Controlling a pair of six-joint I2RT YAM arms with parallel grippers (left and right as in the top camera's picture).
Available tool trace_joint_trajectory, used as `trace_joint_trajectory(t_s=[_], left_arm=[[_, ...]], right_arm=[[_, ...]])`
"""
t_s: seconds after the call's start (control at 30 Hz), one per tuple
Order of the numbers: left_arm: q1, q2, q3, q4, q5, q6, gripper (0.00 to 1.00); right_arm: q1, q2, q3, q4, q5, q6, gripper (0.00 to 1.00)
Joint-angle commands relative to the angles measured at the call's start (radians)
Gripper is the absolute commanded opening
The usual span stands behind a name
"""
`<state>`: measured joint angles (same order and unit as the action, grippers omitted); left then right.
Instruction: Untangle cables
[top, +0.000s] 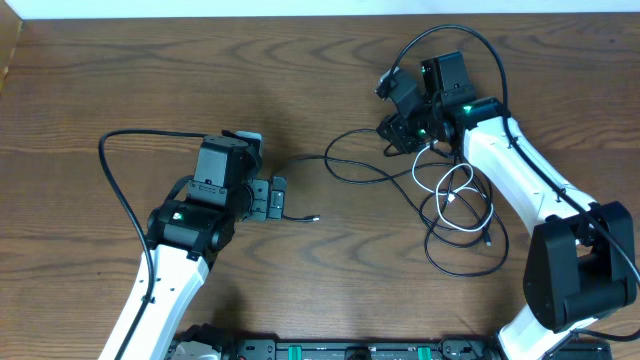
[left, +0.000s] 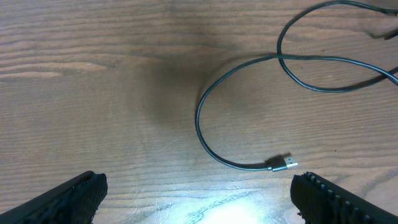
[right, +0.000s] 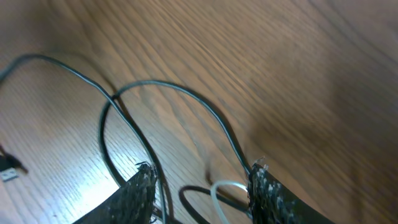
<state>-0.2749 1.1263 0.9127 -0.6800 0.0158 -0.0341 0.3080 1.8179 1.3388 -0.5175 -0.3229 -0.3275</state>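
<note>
A thin black cable (top: 370, 183) loops across the wooden table and tangles with a white cable (top: 455, 190) at the right. Its metal plug (top: 314, 219) lies just right of my left gripper (top: 282, 198). That gripper (left: 199, 186) is open wide and holds nothing, with the plug (left: 283, 163) and a curve of black cable (left: 198, 118) just ahead of it. My right gripper (top: 403, 135) is low over the tangle's upper left. Its jaws (right: 202, 168) stand apart, straddling a white cable loop (right: 227, 184) and black cable (right: 155, 81), not pinching either.
Thicker black arm cables arc from each wrist camera, one (top: 120, 170) at the left and one (top: 480, 45) at the top right. The right arm's white link (top: 510, 165) lies beside the tangle. A black rail (top: 330, 350) runs along the table's front edge.
</note>
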Motion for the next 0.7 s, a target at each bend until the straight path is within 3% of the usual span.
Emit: trace_joint_trajectory(t_s=[0.0,0.2,0.37,0.67], left_arm=[[0.006,0.003,0.003,-0.001,-0.017,-0.013,0.99],[0.006,0.003,0.003,-0.001,-0.017,-0.013,0.99],[0.006,0.003,0.003,-0.001,-0.017,-0.013,0.99],[0.006,0.003,0.003,-0.001,-0.017,-0.013,1.00]], right_arm=[[0.007,0.012,0.002,-0.055,0.060,-0.073,0.46],[0.007,0.014,0.002,-0.132,0.094,-0.090,0.45],[0.007,0.015,0.002,-0.182,0.153,-0.093,0.37],[0.007,0.017,0.000,-0.222,0.156,-0.092,0.36]])
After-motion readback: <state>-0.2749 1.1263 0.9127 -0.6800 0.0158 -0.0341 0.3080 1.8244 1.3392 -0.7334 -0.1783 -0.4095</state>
